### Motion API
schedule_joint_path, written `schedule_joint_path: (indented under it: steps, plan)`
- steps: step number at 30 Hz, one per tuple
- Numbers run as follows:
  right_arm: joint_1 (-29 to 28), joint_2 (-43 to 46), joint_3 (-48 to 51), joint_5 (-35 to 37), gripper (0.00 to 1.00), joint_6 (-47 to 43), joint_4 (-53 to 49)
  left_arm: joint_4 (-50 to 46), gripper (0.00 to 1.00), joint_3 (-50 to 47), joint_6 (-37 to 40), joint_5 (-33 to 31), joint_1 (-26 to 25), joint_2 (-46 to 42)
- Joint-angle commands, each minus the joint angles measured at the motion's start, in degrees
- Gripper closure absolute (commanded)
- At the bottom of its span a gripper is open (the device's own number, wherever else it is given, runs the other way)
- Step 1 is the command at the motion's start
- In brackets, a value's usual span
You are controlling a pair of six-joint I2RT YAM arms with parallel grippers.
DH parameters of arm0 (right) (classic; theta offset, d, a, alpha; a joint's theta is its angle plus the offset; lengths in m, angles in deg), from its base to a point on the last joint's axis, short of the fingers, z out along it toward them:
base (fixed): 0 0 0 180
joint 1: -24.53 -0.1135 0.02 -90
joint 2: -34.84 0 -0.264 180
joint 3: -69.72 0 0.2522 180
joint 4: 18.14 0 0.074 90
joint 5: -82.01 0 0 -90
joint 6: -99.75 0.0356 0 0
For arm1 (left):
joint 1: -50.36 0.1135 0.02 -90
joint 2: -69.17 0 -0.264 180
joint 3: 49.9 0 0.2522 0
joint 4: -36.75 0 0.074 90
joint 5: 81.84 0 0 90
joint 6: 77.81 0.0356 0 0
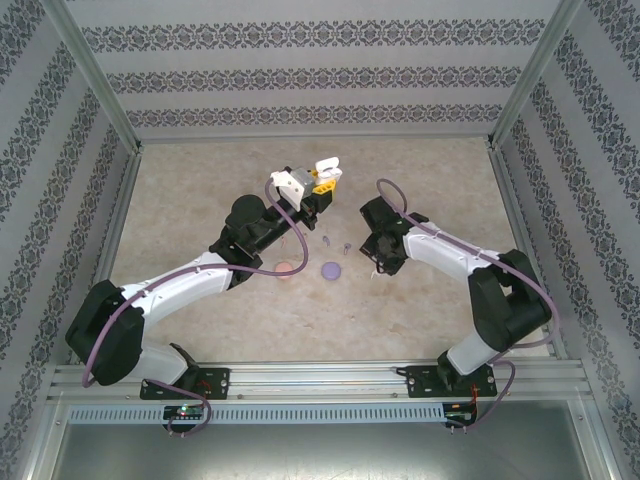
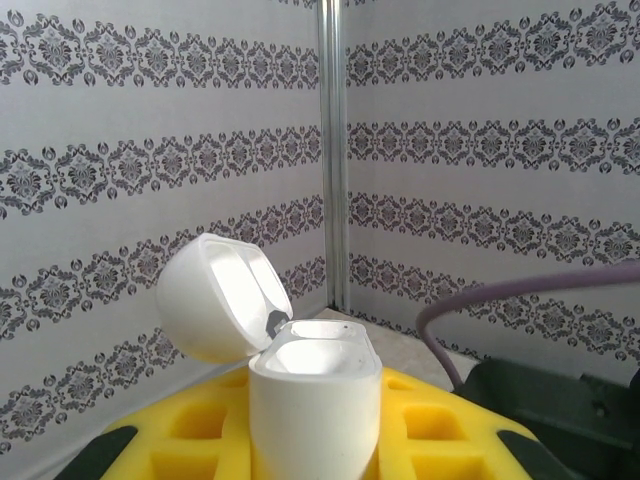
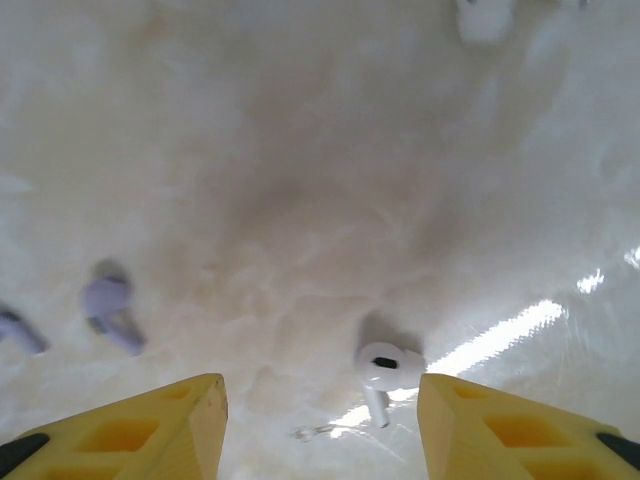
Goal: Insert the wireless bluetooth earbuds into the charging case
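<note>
Pincers, two. My left pincer (image 2: 315, 445): pressed shut on the white charging case (image 2: 315, 395), its lid (image 2: 215, 300) tipped back and mouth up, presumably so a bud can drop in. My right pincer (image 3: 320, 425): spread, empty, the white earbud (image 3: 385, 368) lying between and just ahead of its tips, likely the next pick. Purple earbuds (image 3: 110, 305) off to its left. Beneath, table (image 3: 300, 150), pale and mottled; patterned walls (image 2: 150, 160) around.

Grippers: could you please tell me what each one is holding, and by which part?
The left gripper holds the case, lid open, by its lower body. The right gripper is open above an earbud on the table, holding nothing.
</note>
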Motion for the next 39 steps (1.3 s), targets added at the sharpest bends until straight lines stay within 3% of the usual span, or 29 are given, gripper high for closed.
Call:
schedule_joint_path:
  steps: [1, 39]
  plan:
    - [0.6, -2.7, 1.9, -2.6, 0.47, 8.3, -1.8, 1.6, 1.0, 2.3, 1.7, -0.7, 0.4, 0.9]
    - [2.4, -8.6, 0.7, -3.7, 0.58, 11.2, 1.8, 5.2, 1.0, 2.3, 0.2, 0.6, 1.5, 4.6]
